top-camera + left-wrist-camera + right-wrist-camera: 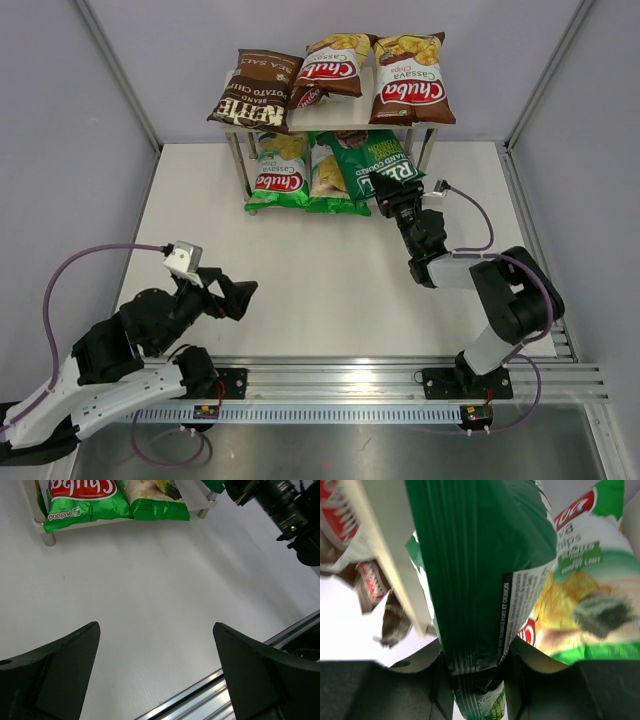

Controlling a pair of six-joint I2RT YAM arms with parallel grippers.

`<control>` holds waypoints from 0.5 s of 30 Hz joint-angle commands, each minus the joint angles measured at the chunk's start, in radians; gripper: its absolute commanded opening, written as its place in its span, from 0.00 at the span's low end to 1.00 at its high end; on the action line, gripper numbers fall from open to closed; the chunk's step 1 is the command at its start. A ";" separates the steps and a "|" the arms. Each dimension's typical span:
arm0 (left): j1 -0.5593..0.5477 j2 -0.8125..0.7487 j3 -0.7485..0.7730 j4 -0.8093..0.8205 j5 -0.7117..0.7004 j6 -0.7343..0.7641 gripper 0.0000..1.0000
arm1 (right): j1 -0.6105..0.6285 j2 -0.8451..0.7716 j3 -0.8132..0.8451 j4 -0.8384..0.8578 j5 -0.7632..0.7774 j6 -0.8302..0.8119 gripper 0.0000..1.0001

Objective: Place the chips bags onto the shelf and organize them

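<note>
1. The left tool hovers over the near-left part of the table, well apart from the shelf. Its fingers are spread wide and hold nothing; the left wrist view shows only bare table between them.
2. The Kettle bag lies on the left end of the shelf's top board, and its near-left corner overhangs the edge.
3. Below it, on the lower board, the left green Chuba bag lies flat, with its near end jutting past the front of the board.
4. The second green Chuba bag lies just beside it on the right, touching it.
5. On the top board, the middle brown Chuba bag partly overlaps the Kettle bag's right side.
6. The right brown Chuba bag fills the right end of the top board.
7. The REAL bag sits at the right end of the lower tier. Its far part reaches under the top board and it overlaps the second green Chuba bag.
8. The right tool is clamped on the REAL bag's near edge. In the right wrist view both fingers press the bag's folded dark green side.
</note>
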 commanded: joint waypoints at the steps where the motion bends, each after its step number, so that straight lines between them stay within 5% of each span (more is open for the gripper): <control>1: -0.002 -0.055 -0.010 0.038 0.011 0.020 0.99 | -0.030 0.099 0.111 0.186 0.012 0.073 0.13; 15: -0.002 -0.028 -0.013 0.044 0.060 0.036 0.99 | -0.084 0.356 0.231 0.266 0.211 0.121 0.11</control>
